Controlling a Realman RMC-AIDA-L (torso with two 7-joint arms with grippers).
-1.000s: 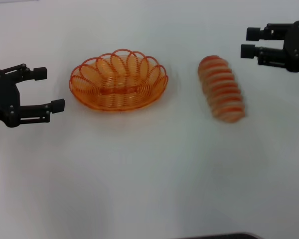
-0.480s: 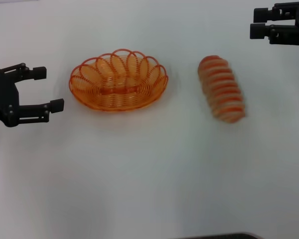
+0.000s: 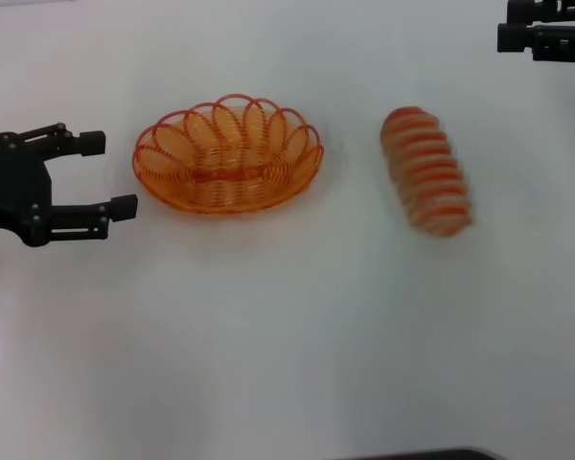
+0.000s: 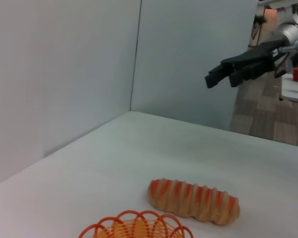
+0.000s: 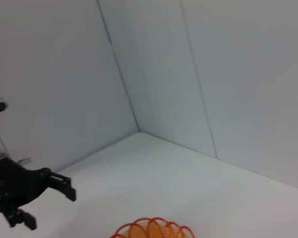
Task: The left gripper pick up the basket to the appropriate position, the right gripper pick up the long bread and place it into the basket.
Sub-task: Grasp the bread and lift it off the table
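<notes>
1. Left gripper (image 3: 115, 173): hovering wide open just beside basket (image 3: 228, 153), gripping nothing.
2. Right gripper (image 3: 506, 24): hanging beyond long bread (image 3: 425, 171); fingers part open.
3. Bread lying beside basket on table (image 3: 287, 326).

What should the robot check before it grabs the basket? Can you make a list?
1. Left gripper open: ok, jaws spread wide.
2. Left gripper lined up with the basket: ok, it sits just beside the basket's left end, not touching.
3. Basket empty and upright on the table: ok.
4. Bread out of the way: ok, it lies apart, right of the basket.
5. Right gripper clear: ok, far back at the right corner, away from both.
6. Right gripper open for the bread later: only part open.
</notes>
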